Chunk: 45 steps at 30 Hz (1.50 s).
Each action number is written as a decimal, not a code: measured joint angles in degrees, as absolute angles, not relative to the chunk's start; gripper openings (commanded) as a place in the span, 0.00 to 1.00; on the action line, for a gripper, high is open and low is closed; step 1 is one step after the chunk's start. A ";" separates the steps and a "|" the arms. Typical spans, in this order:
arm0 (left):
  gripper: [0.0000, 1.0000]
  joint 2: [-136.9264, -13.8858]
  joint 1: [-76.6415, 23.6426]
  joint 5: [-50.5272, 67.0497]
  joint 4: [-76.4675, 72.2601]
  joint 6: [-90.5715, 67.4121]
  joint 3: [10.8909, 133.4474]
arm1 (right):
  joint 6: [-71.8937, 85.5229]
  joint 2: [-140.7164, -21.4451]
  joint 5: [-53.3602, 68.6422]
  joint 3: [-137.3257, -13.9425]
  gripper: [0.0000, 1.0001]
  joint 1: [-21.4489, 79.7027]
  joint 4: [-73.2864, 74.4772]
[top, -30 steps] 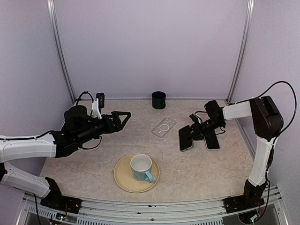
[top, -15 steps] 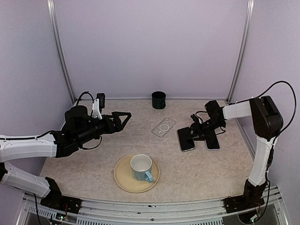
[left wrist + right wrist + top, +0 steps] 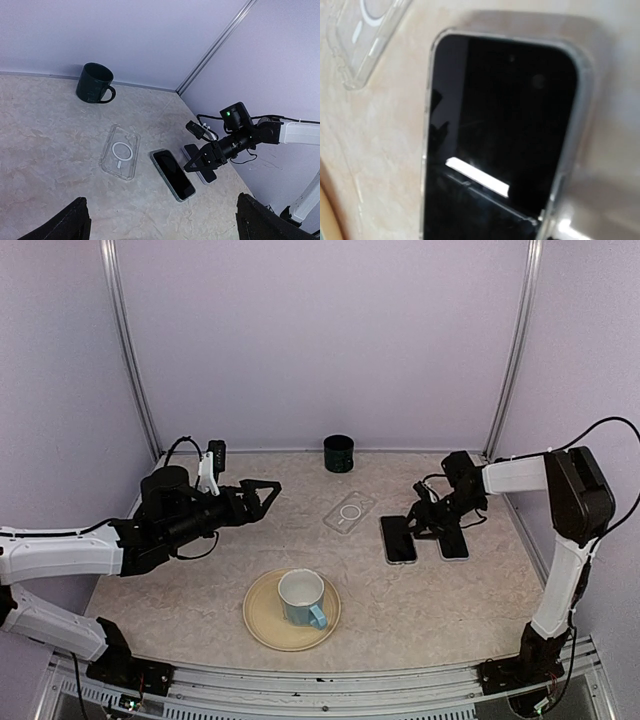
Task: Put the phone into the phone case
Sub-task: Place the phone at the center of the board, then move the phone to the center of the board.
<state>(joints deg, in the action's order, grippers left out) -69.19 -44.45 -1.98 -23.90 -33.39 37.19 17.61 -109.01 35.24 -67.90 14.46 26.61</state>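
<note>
A pale marbled surface [image 3: 460, 610] carries everything. The left tool [image 3: 268, 495] is held above its left half, fingers spread apart with nothing between them. The right tool [image 3: 420, 524] is poised just beside the phone's right edge, over a second dark slab [image 3: 453, 544]; its fingers are apart. A plate [image 3: 262, 628] with a cup [image 3: 300, 596] is set near the front, well apart from the task's things.

The phone [image 3: 398, 539] is laid flat, screen up, on the right half of the surface, near the clear case [image 3: 350, 511] but not touching it. Its long axis is run roughly front to back, while the case's is slanted from near-left to far-right, so a turn is judged to be needed before seating. Which end is the phone's top cannot be told.

The phone is judged stiff, fairly heavy, glass-faced and slippery. It is best taken across its narrow width, at the long side edges near the middle. The case is judged light and likely to slide when pressed.
</note>
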 measured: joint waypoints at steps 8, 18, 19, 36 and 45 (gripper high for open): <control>0.99 -69.82 -44.45 -2.79 -23.55 -33.19 37.39 | 17.10 -107.07 31.46 -67.96 0.60 14.46 27.59; 0.99 -71.92 -39.38 -6.35 -17.10 -31.88 42.57 | 16.69 -104.07 27.40 -71.16 0.63 15.66 28.32; 0.99 -72.36 -38.02 -6.90 -16.25 -31.94 43.44 | 16.62 -103.70 27.16 -71.50 0.64 16.01 28.03; 0.99 -89.78 -15.49 -6.04 -2.70 -39.83 55.46 | 14.20 -102.74 25.47 -78.26 0.93 23.16 23.92; 0.99 -103.50 -10.52 -6.42 3.55 -41.23 70.61 | 13.93 -102.74 25.67 -78.72 1.00 23.66 23.03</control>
<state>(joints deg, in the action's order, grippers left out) -103.50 -10.52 -6.42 3.55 -41.23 70.61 13.93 -102.74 25.67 -78.72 23.66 23.03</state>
